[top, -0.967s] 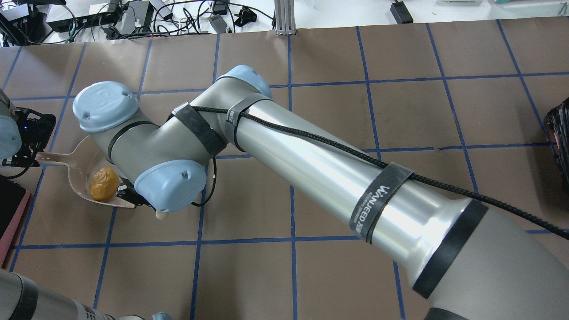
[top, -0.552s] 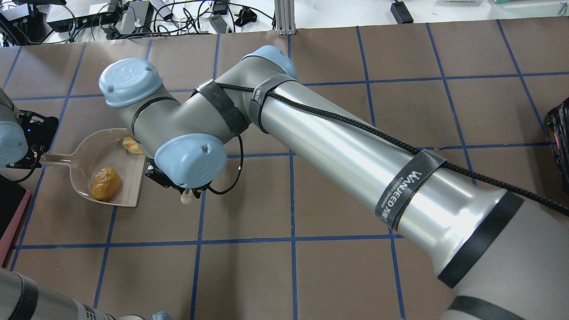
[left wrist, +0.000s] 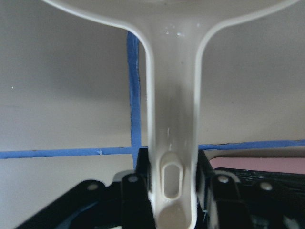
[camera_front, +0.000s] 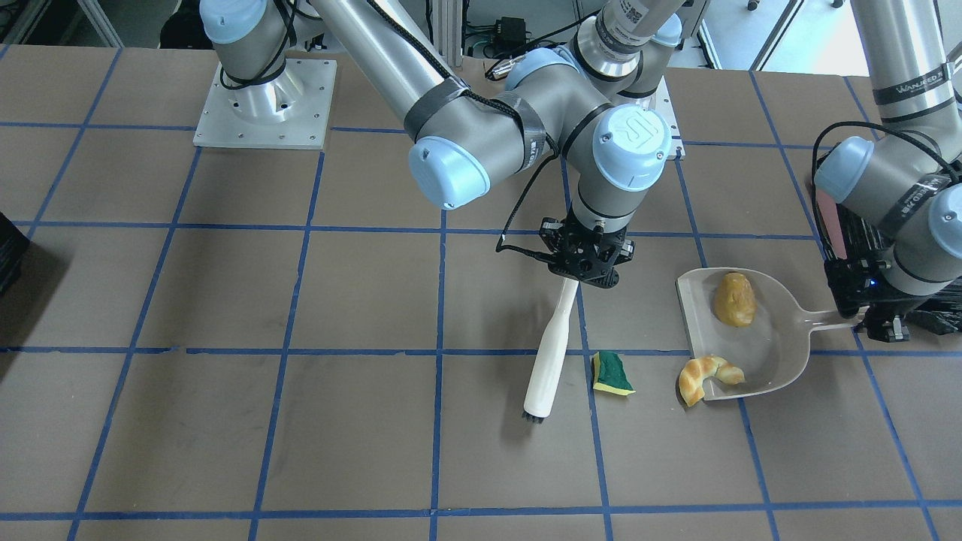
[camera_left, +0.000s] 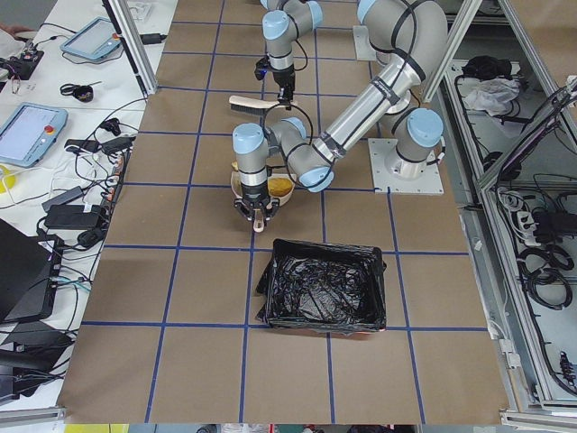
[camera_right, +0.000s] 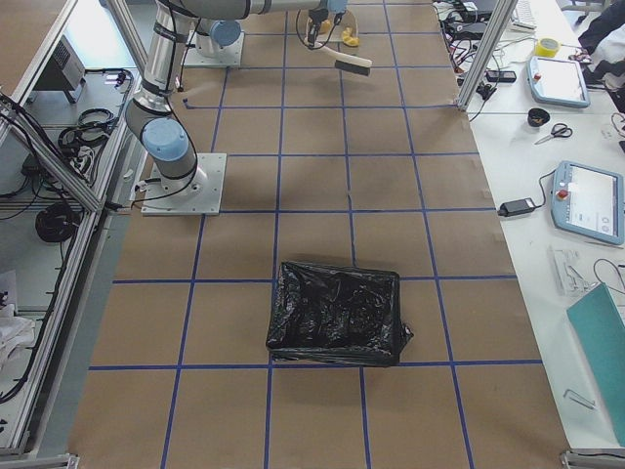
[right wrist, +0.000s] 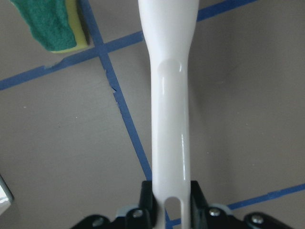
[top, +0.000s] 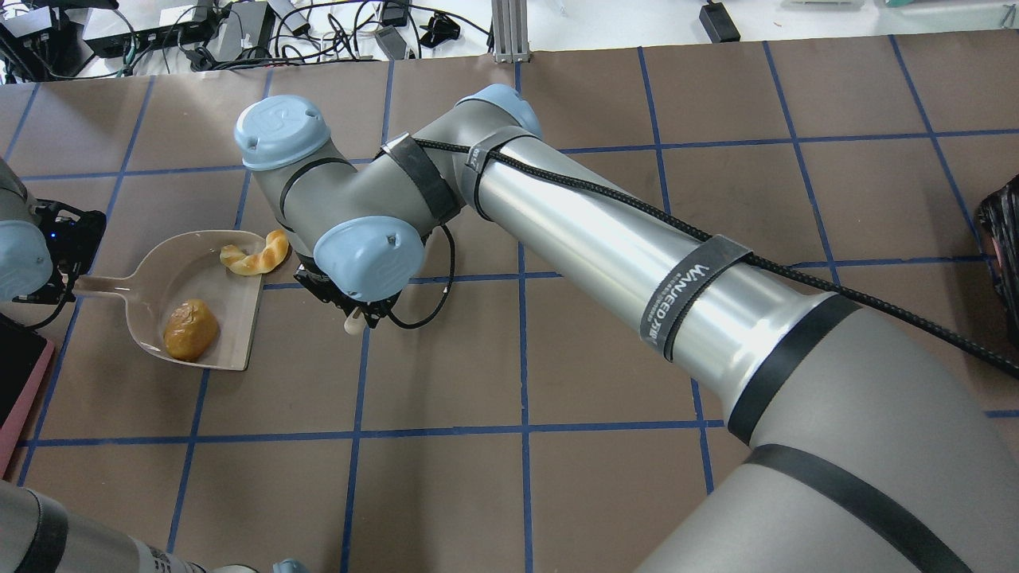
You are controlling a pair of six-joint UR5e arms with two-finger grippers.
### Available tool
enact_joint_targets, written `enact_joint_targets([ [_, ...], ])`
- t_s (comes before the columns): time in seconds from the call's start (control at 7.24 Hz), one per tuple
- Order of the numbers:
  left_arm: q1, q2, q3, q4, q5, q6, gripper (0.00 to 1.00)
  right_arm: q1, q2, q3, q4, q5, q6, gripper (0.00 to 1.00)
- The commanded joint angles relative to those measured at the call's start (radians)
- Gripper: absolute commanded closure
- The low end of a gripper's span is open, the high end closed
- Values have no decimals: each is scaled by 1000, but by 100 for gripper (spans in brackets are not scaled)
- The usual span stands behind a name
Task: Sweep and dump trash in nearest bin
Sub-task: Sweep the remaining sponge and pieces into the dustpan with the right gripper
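white brush (camera_front: 551,357) clamped in right hand (camera_front: 580,276), left hand (camera_front: 859,318) gripping dustpan (camera_front: 778,338), croissant piece (camera_front: 705,376) at its lip

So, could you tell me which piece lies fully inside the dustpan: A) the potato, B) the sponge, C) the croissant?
A: the potato sits well inside the dustpan; the croissant straddles its front edge and the sponge lies on the table.

brown table (camera_front: 188,300) gridded in blue, white brush (camera_front: 551,359), beige dustpan (camera_front: 774,346), green-and-yellow sponge (camera_front: 612,373), golden croissant (camera_front: 703,376), yellow-brown potato (camera_front: 735,299), black-lined bin (camera_left: 322,245).
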Motion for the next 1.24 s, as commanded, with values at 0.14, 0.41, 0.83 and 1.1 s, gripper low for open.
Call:
enact_joint_targets([
  [0.14,0,-6,1,3,1,2,100,22,70,-66,-7,7,63,100],
  [0.41,0,-6,0,3,1,2,100,39,98,-77,-33,17,35,100],
  [0.83,0,-8,0,5,3,1,100,103,202,-190,-45,18,-102,100],
  [1.1,0,-8,0,5,1,1,100,143,211,-210,-42,23,-254,100],
])
